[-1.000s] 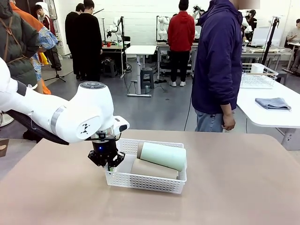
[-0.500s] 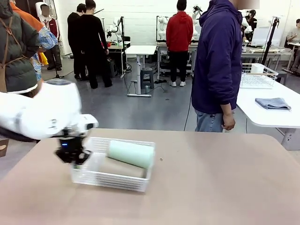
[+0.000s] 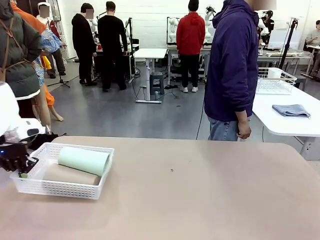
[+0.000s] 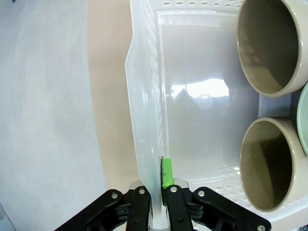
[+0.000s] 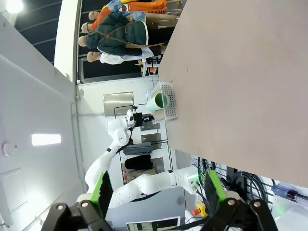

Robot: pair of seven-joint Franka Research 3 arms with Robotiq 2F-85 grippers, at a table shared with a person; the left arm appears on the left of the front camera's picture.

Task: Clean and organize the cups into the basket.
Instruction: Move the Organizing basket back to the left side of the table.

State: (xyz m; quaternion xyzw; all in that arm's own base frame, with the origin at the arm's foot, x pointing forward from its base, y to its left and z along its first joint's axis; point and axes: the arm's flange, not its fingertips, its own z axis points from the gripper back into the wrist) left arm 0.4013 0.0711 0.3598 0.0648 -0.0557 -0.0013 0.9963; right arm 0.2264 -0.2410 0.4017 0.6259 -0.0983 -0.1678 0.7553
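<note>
Cups first: the mint green cup [image 3: 83,160] lies on its side atop the stack inside the basket [image 3: 60,187], and under it a beige cup [image 3: 70,175] rests on the basket floor. The left wrist view looks straight into two beige mouths, one farther from the pincer [image 4: 272,45], one nearer [image 4: 267,163], both just across the wall from it, with a sliver of the mint rim [image 4: 303,122] at the frame edge.

And the left pincer [image 3: 17,167] is right there at the basket's end wall, pressed together on that thin lattice wall: one finger outside, the green pad [image 4: 166,173] inside. The whole basket sits at the desk's [image 3: 200,200] left edge, right under the pincer.

All three cups look loaded, so my read is that this is the basket-shifting step, nearly the end of the job. To do it well: keep the pinch low and firm on the wall, drag level so the thin plastic doesn't flex or tip, and go slowly, because that mint cup rides loose on top and could roll off. Mind the desk edge too.

The right pincer [image 5: 154,211] hangs well apart from the basket, fingers spread, holding nothing. A person [image 3: 232,70] stands beyond the far side, hands down.
</note>
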